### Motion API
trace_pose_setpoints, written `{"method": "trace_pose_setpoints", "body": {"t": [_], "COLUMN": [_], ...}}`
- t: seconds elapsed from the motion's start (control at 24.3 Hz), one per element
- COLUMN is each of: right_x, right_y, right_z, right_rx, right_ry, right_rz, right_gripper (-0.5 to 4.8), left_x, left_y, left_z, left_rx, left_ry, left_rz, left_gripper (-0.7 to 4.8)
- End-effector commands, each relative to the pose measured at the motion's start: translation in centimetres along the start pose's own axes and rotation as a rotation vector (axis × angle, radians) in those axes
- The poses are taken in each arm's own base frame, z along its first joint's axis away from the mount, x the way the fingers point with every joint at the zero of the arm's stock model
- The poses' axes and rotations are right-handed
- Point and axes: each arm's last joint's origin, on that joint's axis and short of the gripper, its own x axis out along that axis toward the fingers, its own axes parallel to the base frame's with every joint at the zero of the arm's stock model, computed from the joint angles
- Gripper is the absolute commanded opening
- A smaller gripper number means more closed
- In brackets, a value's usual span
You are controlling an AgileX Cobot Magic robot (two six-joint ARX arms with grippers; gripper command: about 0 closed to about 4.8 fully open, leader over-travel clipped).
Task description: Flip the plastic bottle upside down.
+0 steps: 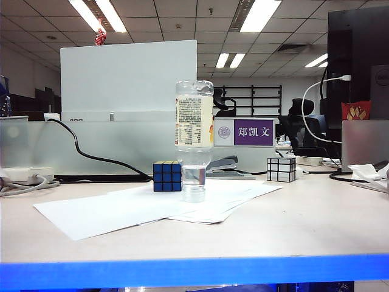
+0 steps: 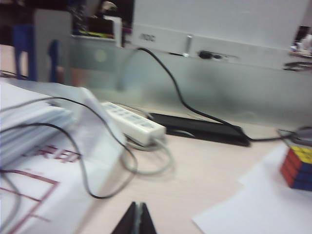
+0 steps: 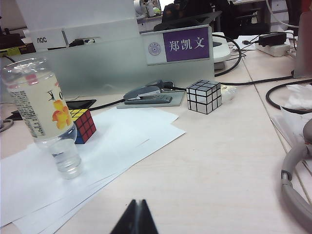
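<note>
The plastic bottle (image 1: 194, 137) stands upside down on its cap on white paper sheets (image 1: 109, 210) at the table's middle, its cream label with the fruit picture inverted. The right wrist view shows the same bottle (image 3: 46, 114), with a little liquid near the neck. My right gripper (image 3: 139, 202) is shut and holds nothing, hanging over bare table well apart from the bottle. My left gripper (image 2: 138, 204) is shut too, over the table's left part near cables; the bottle is outside its view. Neither gripper shows in the exterior view.
A coloured cube (image 1: 167, 176) sits just left of the bottle, a silver mirror cube (image 1: 281, 169) farther right. A stapler (image 3: 148, 93) and a name sign (image 3: 179, 45) stand behind. A power strip (image 2: 132, 123), cables and papers fill the left side. A grey headset (image 3: 297, 185) lies right.
</note>
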Motion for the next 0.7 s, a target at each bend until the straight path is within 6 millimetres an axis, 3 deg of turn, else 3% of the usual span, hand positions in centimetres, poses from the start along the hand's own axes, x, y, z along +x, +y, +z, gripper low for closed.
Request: {"method": "trace_pose_setpoints", "body": {"t": [0.04, 0.7], "right_x": [-0.02, -0.02], "right_y": [0.02, 0.02], "right_z": [0.16, 0.16], "right_rx": [0.007, 0.007], "right_ry": [-0.013, -0.014], "right_rz": [-0.001, -0.001], "right_gripper": [-0.09, -0.09], "left_x": [0.02, 0.05], "left_y": [0.07, 0.61], "left_z": [-0.17, -0.42], "left_rx": [-0.020, -0.034], "left_ry": [0.027, 0.057], "left_rz": [-0.078, -0.052], "left_gripper": [-0.05, -0.05]}}
